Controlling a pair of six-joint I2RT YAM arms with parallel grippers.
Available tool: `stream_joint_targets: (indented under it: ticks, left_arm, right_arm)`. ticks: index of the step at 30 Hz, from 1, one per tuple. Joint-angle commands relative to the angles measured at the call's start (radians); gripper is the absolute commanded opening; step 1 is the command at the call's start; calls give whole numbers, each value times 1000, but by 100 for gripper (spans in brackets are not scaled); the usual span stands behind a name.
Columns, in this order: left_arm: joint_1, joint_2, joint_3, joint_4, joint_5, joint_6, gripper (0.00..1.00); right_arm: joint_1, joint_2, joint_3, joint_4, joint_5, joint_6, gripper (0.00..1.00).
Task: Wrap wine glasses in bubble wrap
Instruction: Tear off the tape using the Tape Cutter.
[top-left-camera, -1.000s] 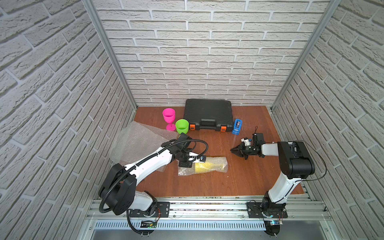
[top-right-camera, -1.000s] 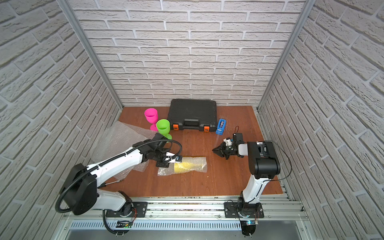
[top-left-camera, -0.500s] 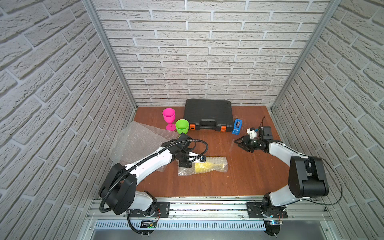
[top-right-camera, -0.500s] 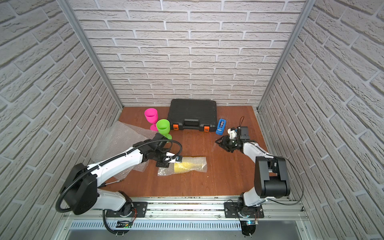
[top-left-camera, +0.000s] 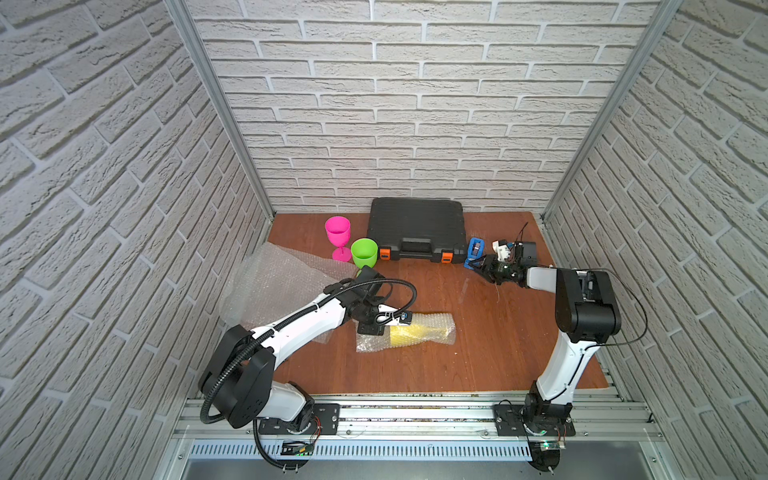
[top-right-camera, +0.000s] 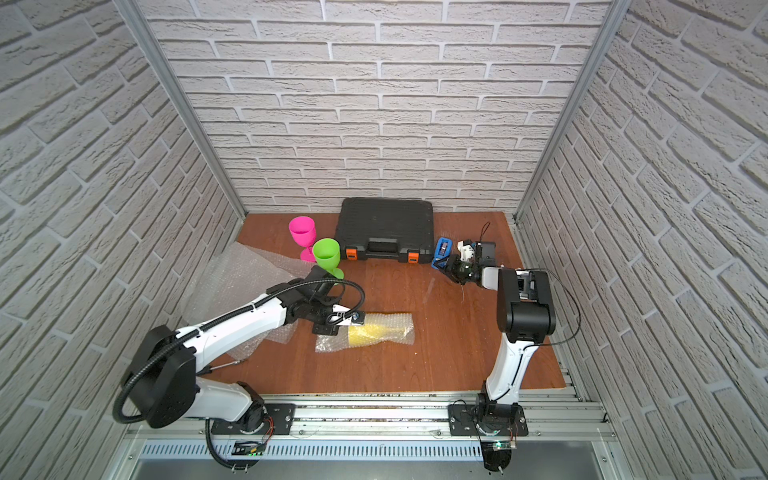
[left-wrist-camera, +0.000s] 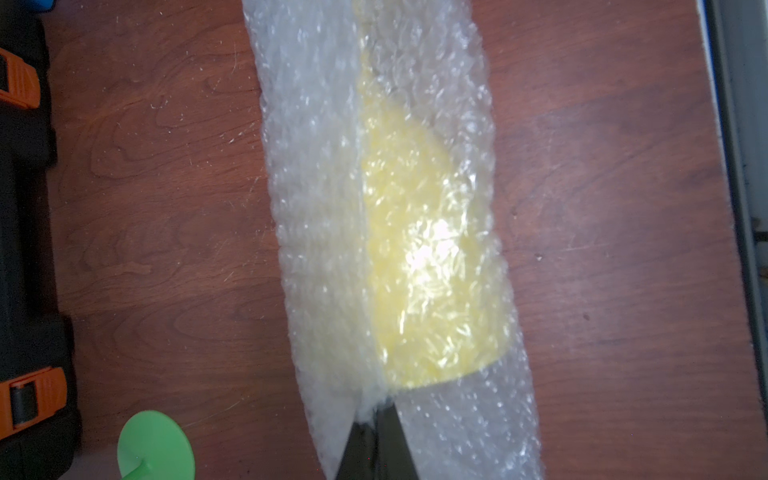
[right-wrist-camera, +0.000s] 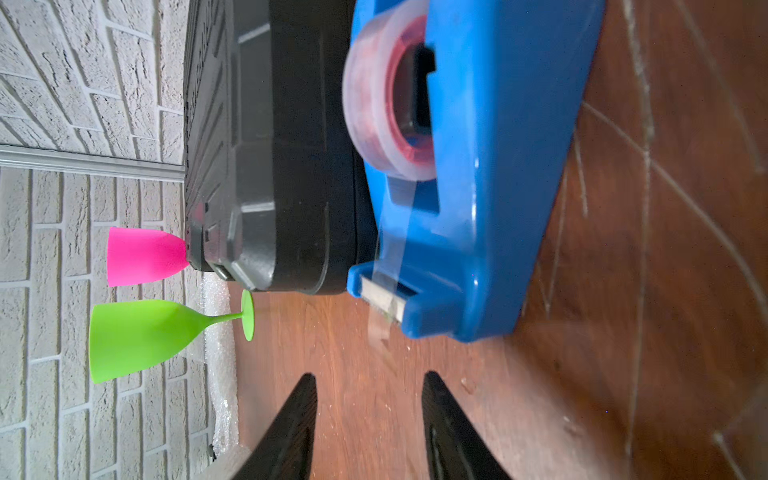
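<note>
1. Your right arm has carried the right gripper (top-left-camera: 478, 266) from the middle of the brown wooden table (top-left-camera: 490, 357) out to 1 o'clock. Its elbow has come forward after being folded back half a second ago. Your left arm has stayed where it was.
2. Your right gripper (right-wrist-camera: 370, 376) has its jaws spread with only bare tabletop between them. The tips stand just short of the blue plastic tape dispenser (right-wrist-camera: 478, 208) without touching it. A free end of clear tape hangs off the cutter ahead of them.
3. Your left gripper (left-wrist-camera: 380, 409) is pressed together, pinching the clear crinkly bubble wrap (left-wrist-camera: 316, 216) where its overlapped edges meet, past the bowl's rim.
4. The yellow plastic goblet (top-left-camera: 415, 332) lies on its side inside that wrap, just toward 6 o'clock from the table's centre. Its bowl mouth points to 9 o'clock and its stem to 3 o'clock.
5. The hot pink plastic goblet (top-left-camera: 337, 235) and the lime green plastic goblet (top-left-camera: 364, 251) stand upright and bare at 11 o'clock, just beside each other. The green one is nearer the centre.
6. The loose bubble-wrap sheets (top-left-camera: 282, 282) lie at 9 o'clock, partly under your left arm.
7. The black plastic tool case with orange latches (top-left-camera: 415, 224) sits at 12 o'clock against the back wall, with the dispenser just beside its 3 o'clock end.
</note>
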Motion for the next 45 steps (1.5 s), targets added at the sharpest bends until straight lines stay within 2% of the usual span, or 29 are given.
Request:
stream_joint_targets:
  ticks: [1, 7, 14, 19, 26, 33, 41, 45]
  left_arm:
    - [-5, 28, -3, -43, -5, 10, 2]
    - [-5, 31, -4, -48, -9, 12, 2]
    - [-4, 31, -3, -48, -11, 12, 2]
    - [-6, 29, -4, -50, -14, 12, 2]
    - [-4, 32, -4, -54, -12, 12, 1]
    - [-7, 26, 1, -63, -17, 10, 1]
    - [-9, 14, 0, -60, -16, 11, 1]
    - [-9, 11, 1, -60, -13, 9, 1]
  right_arm:
    - [-3, 2, 23, 81, -26, 9, 39]
    - [-4, 63, 52, 87, -30, 23, 30]
    - [-4, 67, 66, 50, -17, 14, 19]
    - [-2, 59, 69, -23, 25, 5, 3]
    - [11, 80, 143, -441, 210, -13, 3]
    - [20, 69, 178, -506, 268, -24, 3]
    - [47, -127, 109, -406, 292, -107, 3]
    - [82, -232, 83, -426, 314, -181, 3]
